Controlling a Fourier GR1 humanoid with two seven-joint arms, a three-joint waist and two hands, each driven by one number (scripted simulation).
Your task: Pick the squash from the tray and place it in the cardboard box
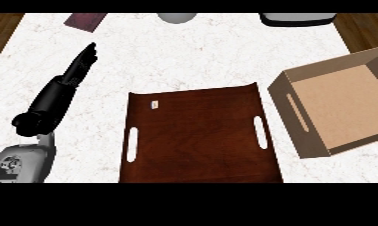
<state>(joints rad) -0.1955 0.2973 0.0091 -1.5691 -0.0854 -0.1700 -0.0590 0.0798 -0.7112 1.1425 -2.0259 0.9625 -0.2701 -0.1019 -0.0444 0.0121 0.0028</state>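
Observation:
A dark brown wooden tray (199, 135) with two slot handles lies in the middle of the white marble counter. No squash shows on it; only a tiny white mark (154, 104) sits near its far left corner. The cardboard box (295, 112) stands open to the tray's right, and its visible floor is bare. My left hand (70, 80) rests at the left of the tray, fingers straight and pointing away from me, holding nothing. My right hand is nowhere in the head view.
Along the counter's far edge are a dark red flat object (85, 20), a grey round object (177, 17) and a pale grey container with a dark rim (297, 19). Wooden floor shows past both far corners.

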